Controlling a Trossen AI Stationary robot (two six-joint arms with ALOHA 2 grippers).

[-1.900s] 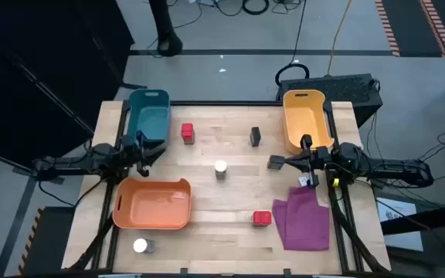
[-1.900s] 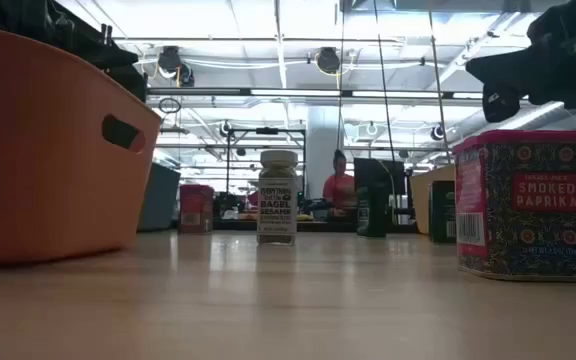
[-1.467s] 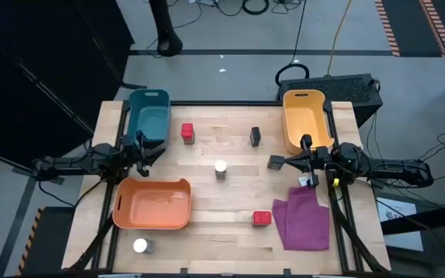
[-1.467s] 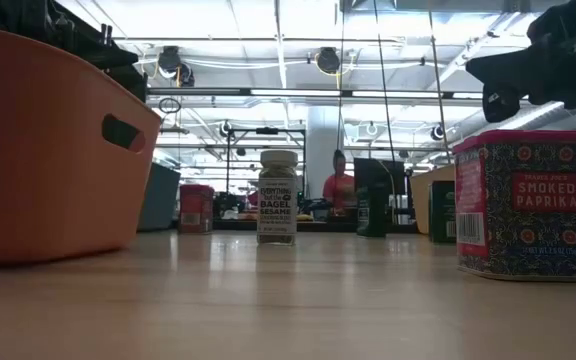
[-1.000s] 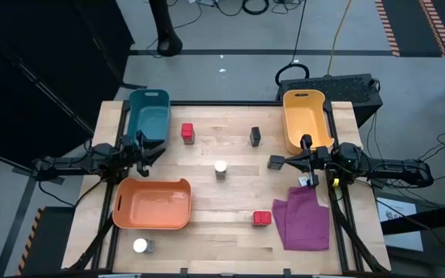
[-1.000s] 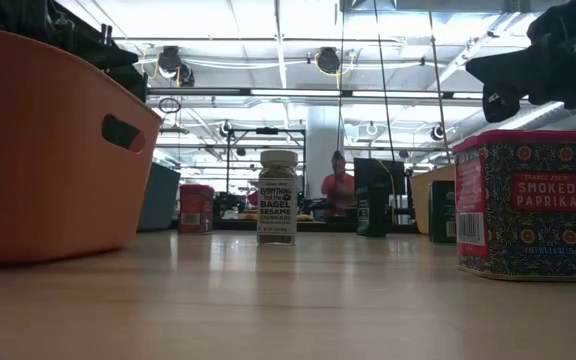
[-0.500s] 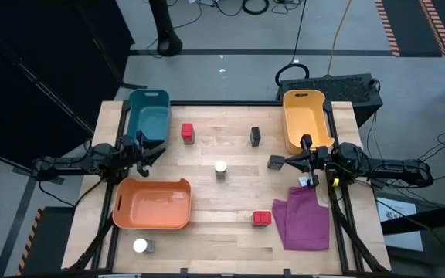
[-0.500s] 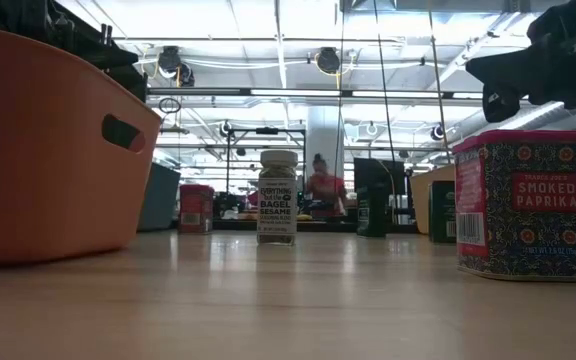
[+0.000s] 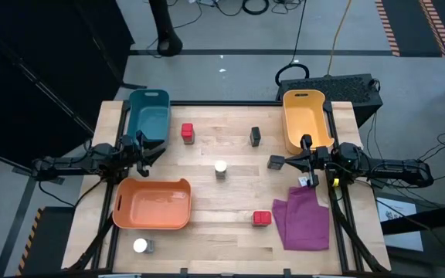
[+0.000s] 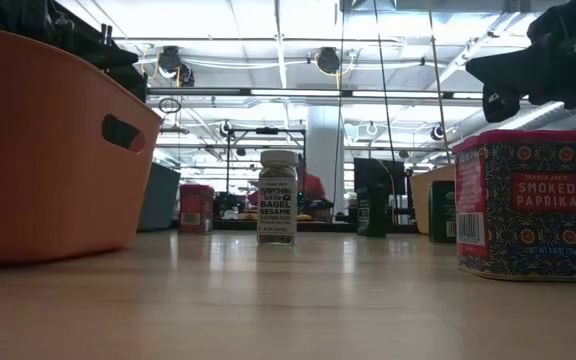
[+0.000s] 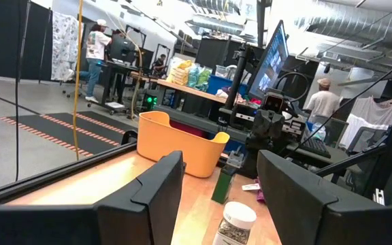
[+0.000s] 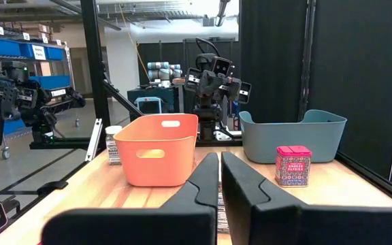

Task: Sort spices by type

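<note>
The left gripper [image 9: 147,148], jaws spread and empty, waits beside the teal bin [image 9: 149,113]; the right gripper [image 9: 283,161], jaws pressed together, hovers across the table [image 9: 222,205].

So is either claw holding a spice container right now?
No. The left claw stands open and empty; the right claw is shut on nothing.

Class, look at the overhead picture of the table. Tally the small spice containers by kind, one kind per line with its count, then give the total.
Red boxy tins: 2
Dark grey boxy tins: 2
Clear jars with white round lids: 2
Total: 6 spice containers
</note>
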